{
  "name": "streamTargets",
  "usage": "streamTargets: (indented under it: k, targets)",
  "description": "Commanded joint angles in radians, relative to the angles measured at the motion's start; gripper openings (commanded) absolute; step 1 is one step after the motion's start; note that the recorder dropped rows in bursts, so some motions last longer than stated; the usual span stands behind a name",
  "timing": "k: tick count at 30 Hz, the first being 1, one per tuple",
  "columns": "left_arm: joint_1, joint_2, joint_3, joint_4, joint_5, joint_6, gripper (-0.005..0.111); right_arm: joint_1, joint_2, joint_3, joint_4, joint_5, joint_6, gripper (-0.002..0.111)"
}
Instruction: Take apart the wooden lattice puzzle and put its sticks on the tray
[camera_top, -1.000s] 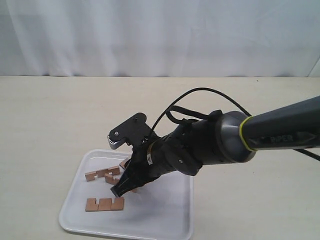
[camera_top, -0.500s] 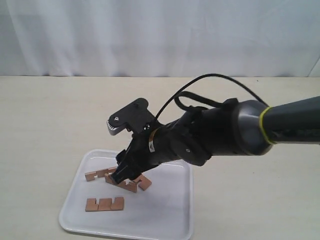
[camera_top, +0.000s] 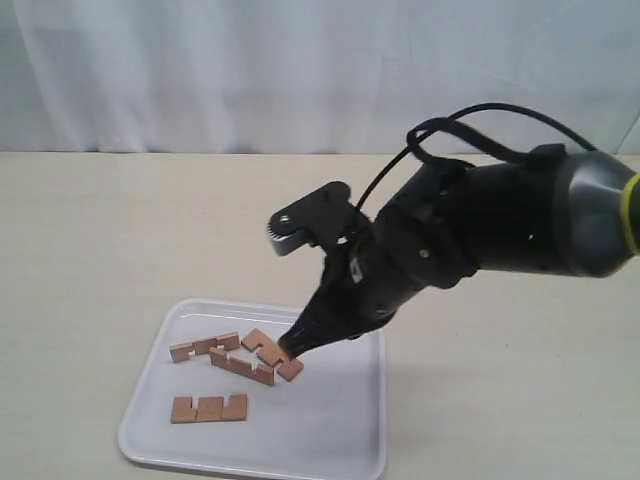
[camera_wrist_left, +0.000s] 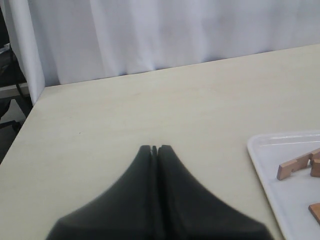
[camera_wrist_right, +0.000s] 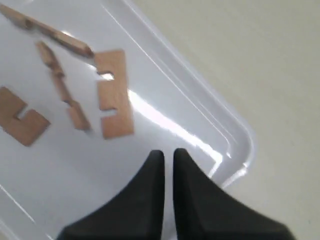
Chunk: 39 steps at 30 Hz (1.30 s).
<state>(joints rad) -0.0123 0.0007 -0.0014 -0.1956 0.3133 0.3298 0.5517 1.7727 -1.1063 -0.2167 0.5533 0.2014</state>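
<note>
The white tray (camera_top: 340, 440) lies near the table's front. Several reddish-brown notched sticks lie loose and apart on it: one (camera_top: 203, 347) at the left, one (camera_top: 241, 366) in the middle, one (camera_top: 270, 352) beside it, one (camera_top: 208, 408) nearer the front. No assembled lattice puzzle shows. My right gripper (camera_top: 292, 348) hangs just above the sticks, shut to a thin slit, with nothing between its fingers. In the right wrist view the right gripper (camera_wrist_right: 168, 152) is over bare tray (camera_wrist_right: 235, 130), close to a stick (camera_wrist_right: 114, 95). My left gripper (camera_wrist_left: 156, 148) is shut and empty, over the table.
A white curtain (camera_top: 320, 70) hangs behind the beige table (camera_top: 120, 230). The left wrist view catches the tray's corner (camera_wrist_left: 260, 150) with a stick (camera_wrist_left: 297, 165) on it. The right arm's black cable (camera_top: 480, 115) loops above its wrist.
The right gripper has drawn up and to the right, away from the sticks. The sticks in the tray's middle now lie uncovered and apart.
</note>
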Motion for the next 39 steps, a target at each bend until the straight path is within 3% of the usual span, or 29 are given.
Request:
streamTargets:
  k: [1, 5, 9, 17, 20, 26, 32, 39]
  targets:
    - [0.0, -0.001, 0.001, 0.001, -0.009, -0.008, 0.0, -0.143, -0.013, 0.002, 0.05, 0.182, 0.046, 0.005]
    - [0.0, -0.001, 0.001, 0.001, -0.009, -0.008, 0.0, -0.275, -0.058, 0.027, 0.057, 0.291, 0.057, 0.005]
    - [0.0, -0.001, 0.001, 0.001, -0.009, -0.008, 0.0, -0.38, -0.199, 0.149, 0.071, 0.215, 0.057, 0.005]
    - [0.0, -0.001, 0.001, 0.001, -0.009, -0.008, 0.0, -0.545, -0.482, 0.227, 0.073, 0.252, 0.057, 0.005]
    - [0.0, -0.001, 0.001, 0.001, -0.009, -0.008, 0.0, -0.566, -0.606, 0.26, 0.063, 0.197, 0.057, 0.005]
    - [0.0, -0.001, 0.001, 0.001, -0.009, -0.008, 0.0, -0.566, -0.954, 0.526, 0.019, -0.136, 0.068, 0.005]
    - [0.0, -0.001, 0.001, 0.001, -0.009, -0.008, 0.0, -0.561, -1.289, 0.715, -0.053, -0.316, 0.114, 0.005]
    - [0.0, -0.001, 0.001, 0.001, -0.009, -0.008, 0.0, -0.561, -1.591, 0.736, -0.068, -0.332, 0.108, 0.005]
